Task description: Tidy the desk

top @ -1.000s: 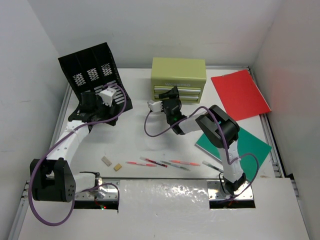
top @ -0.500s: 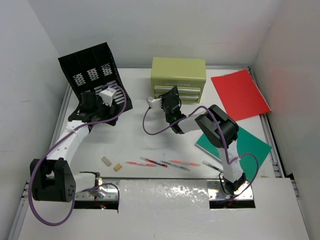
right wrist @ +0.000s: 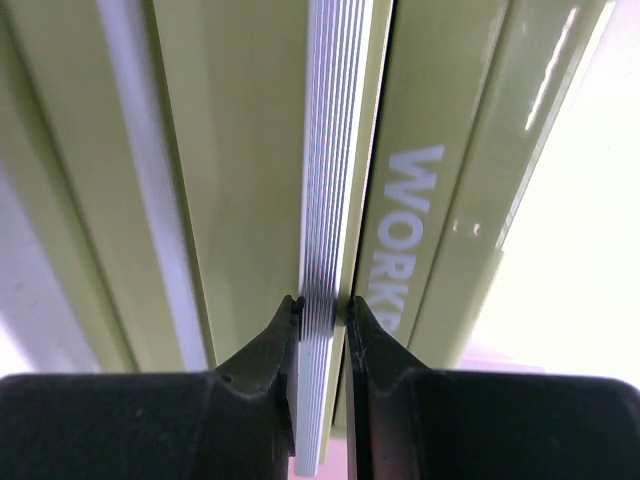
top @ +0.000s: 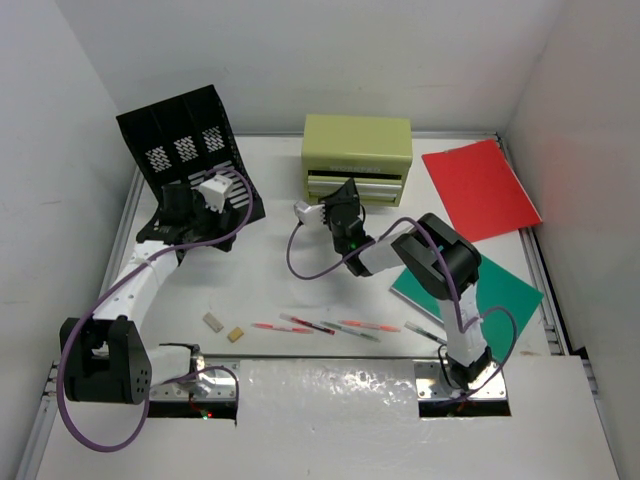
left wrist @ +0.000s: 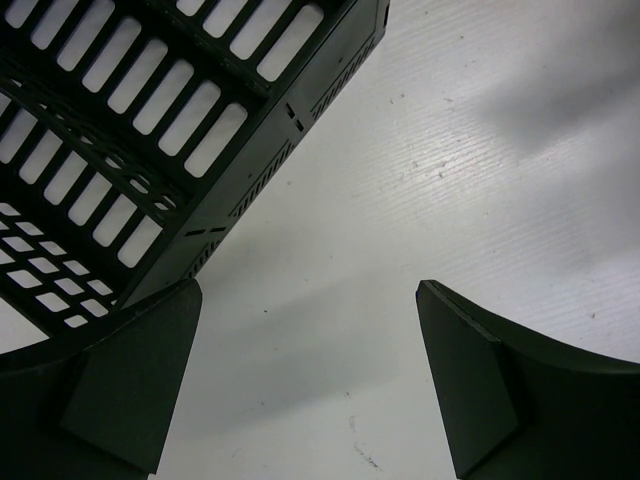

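Right gripper (right wrist: 322,310) pinched tight on ribbed silver drawer handle (right wrist: 330,180), which runs bottom-to-top in the wrist frame, on olive chest (top: 357,150), top centre. Left gripper (left wrist: 308,290) jaws wide apart, holding nothing, above desk (top: 270,270) beside black file rack (left wrist: 150,120), upper left. The desk fills mid-frame, long axis left-right.

Black fingers (right wrist: 268,352) pinching ribbed silver handle (right wrist: 335,150), olive-green drawer front (right wrist: 240,150), partial white lettering (right wrist: 415,240)

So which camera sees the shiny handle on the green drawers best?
Right wrist view: the ribbed silver handle runs up the middle, pinched by the right gripper. The top view shows the green drawer chest small, handles barely visible. The left wrist view misses it entirely.
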